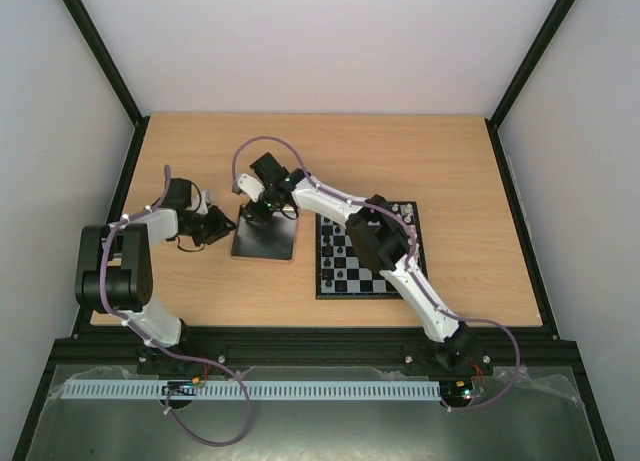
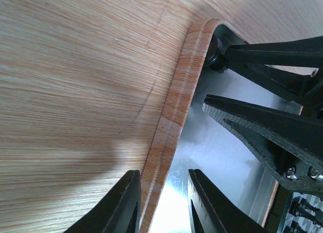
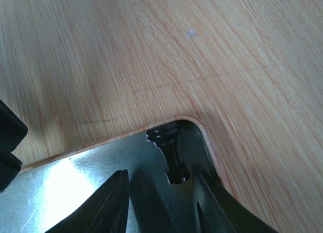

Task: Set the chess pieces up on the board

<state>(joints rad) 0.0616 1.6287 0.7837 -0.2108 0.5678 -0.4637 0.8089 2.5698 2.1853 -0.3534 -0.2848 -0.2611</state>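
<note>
A black chess piece lies on its side in the far corner of the shiny metal tray, its base against the rim. My right gripper is open around it, and neither finger touches it. In the left wrist view the same piece shows by the tip of the right gripper's upper finger. My left gripper is open and straddles the tray's left rim, one finger outside and one over the metal. The board lies to the right of the tray, and small pieces stand on it.
The right arm reaches across the board towards the tray. Both grippers are close together at the tray. Bare wooden table lies behind them, bounded by a black frame.
</note>
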